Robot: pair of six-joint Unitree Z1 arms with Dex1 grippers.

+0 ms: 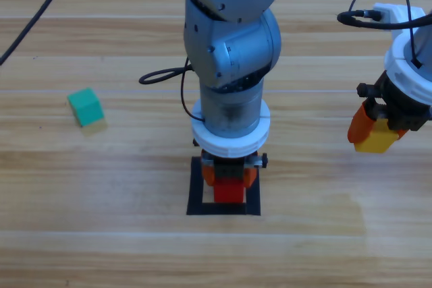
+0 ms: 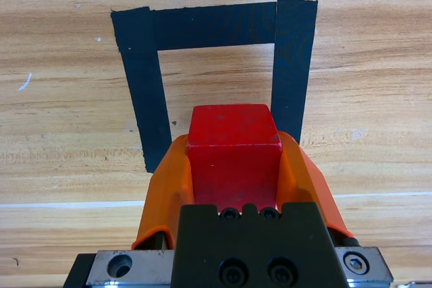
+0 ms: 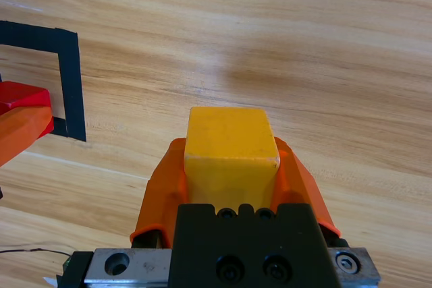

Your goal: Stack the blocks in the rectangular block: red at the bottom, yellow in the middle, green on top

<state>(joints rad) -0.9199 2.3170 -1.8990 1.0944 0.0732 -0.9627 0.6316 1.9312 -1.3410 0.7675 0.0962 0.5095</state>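
The red cube [image 1: 229, 191] [image 2: 233, 153] is held between the jaws of my left gripper [image 1: 229, 179] [image 2: 233, 166], over the near edge of the rectangular block [image 1: 196, 187] [image 2: 147, 92], a black tape outline with bare wood inside. My right gripper [image 1: 376, 133] [image 3: 231, 166] hangs at the right of the table, shut on the yellow cube [image 1: 375, 139] [image 3: 230, 146] and held above the wood. The teal-green cube [image 1: 86, 106] lies alone on the table at the left. In the right wrist view the tape outline [image 3: 67, 65] and the red cube [image 3: 23, 96] show at the left edge.
The left arm's grey body [image 1: 233, 52] comes down the middle of the high view and hides the far part of the outline. A black cable [image 1: 162, 75] loops beside it. Bare wooden table [image 1: 324, 234] lies around the outline.
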